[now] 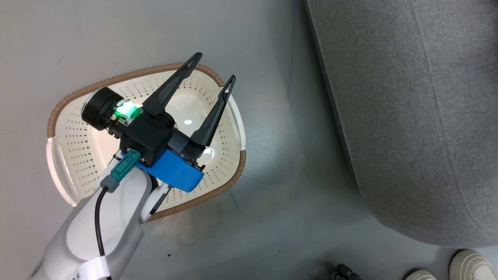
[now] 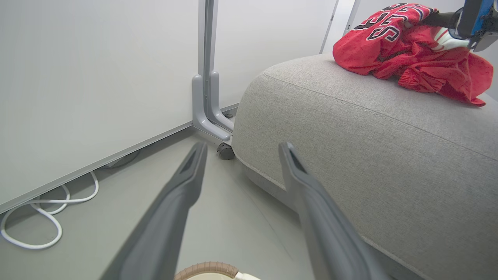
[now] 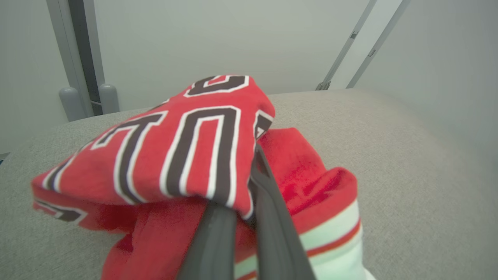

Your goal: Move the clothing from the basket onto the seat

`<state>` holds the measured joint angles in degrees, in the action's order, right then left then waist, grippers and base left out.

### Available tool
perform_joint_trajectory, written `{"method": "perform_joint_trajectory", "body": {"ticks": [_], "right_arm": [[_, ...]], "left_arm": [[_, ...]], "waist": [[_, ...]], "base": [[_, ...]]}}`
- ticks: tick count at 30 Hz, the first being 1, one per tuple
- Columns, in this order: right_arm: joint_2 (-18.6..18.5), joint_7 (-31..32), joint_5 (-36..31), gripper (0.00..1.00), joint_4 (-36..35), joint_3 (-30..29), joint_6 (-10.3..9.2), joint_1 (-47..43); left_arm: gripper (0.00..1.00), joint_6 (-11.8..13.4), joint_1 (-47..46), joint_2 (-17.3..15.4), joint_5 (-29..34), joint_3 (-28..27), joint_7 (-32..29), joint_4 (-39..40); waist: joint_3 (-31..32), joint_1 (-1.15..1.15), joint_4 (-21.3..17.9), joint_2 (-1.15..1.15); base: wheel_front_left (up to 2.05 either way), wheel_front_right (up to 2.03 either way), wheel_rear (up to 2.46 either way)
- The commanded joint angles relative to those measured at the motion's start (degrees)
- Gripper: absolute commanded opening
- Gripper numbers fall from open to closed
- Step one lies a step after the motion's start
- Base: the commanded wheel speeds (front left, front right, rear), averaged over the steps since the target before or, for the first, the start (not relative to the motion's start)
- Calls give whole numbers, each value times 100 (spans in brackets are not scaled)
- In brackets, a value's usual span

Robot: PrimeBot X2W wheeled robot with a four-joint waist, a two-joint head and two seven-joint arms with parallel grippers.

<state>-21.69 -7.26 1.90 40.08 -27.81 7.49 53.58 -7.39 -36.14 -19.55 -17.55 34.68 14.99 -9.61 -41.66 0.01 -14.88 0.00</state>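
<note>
Pale grey floor [image 1: 272,217] runs under everything, with plain white wall panels [image 2: 97,77] standing behind. From where I stand, the right gripper [image 3: 245,194] has its two dark fingers drawn nearly together, clamped on a fold of the clothing [image 3: 186,147]. The red jersey with its black-and-white lettering drapes over the left fingertip and hides it. Just beneath it lies the plainer red piece, with a pale striped band showing beside the fingers. The whole red heap rests on top of the seat [image 3: 389,155], a big rounded block of light grey woven fabric, well in from its edge.

The left gripper [image 1: 215,67] is spread wide, fingers apart and holding nothing. It hangs above the basket [image 1: 78,140], whose cream perforated walls and smooth bottom are bare of any cloth, the brown woven rim curving round it. A green light glows on the wrist behind the fingers, and a black cable trails down the pale forearm. The basket sits on the floor near the seat's side, not touching it.

Further out, a grey post [image 2: 206,58] on a small caster [image 2: 225,151] stands close to the seat's corner, and a white cord [image 2: 50,202] loops along the foot of the wall. A person's pale shoes [image 1: 470,264] show by the seat's near end
</note>
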Motion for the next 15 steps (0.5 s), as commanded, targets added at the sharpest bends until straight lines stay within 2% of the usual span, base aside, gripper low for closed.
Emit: {"method": "perform_joint_trajectory", "body": {"ticks": [1,6,7,8,10,11,12,13,15], "right_arm": [[11,-74,-53,0,71,-37,1,-38],[-12,-188,-172,0,315,-31,1,60],[-29,-201,-185,3,346,-24,1,83],[-46,-216,-186,14,374,-13,1,101],[-63,-235,-180,48,425,24,1,111],[-75,-247,-171,96,447,46,1,110],[-75,-247,-171,96,447,46,1,110],[-83,-250,-159,100,462,74,1,108],[-91,-295,-123,100,491,145,1,111]], "left_arm": [[100,-16,-72,3,30,-4,28,13],[100,-16,-13,13,20,-28,29,-30],[100,-16,-12,20,15,-29,28,-36],[100,-16,-13,27,12,-31,29,-40],[100,-16,-16,43,8,-44,28,-47],[100,-16,-6,50,6,-55,29,-47],[100,-16,-6,50,6,-55,29,-47],[100,-16,13,57,5,-63,29,-54],[100,-16,58,79,1,-74,28,-71]], "waist": [[-2,-1,8,0],[41,-1,10,0],[55,-1,12,0],[64,-1,15,0],[86,-1,20,0],[98,-1,19,0],[98,-1,19,0],[116,-1,15,0],[164,-1,6,0]], "base": [[0,0,0],[0,0,0],[0,0,0],[0,0,0],[0,0,0],[0,0,0],[0,0,0],[0,0,0],[0,0,0]]}}
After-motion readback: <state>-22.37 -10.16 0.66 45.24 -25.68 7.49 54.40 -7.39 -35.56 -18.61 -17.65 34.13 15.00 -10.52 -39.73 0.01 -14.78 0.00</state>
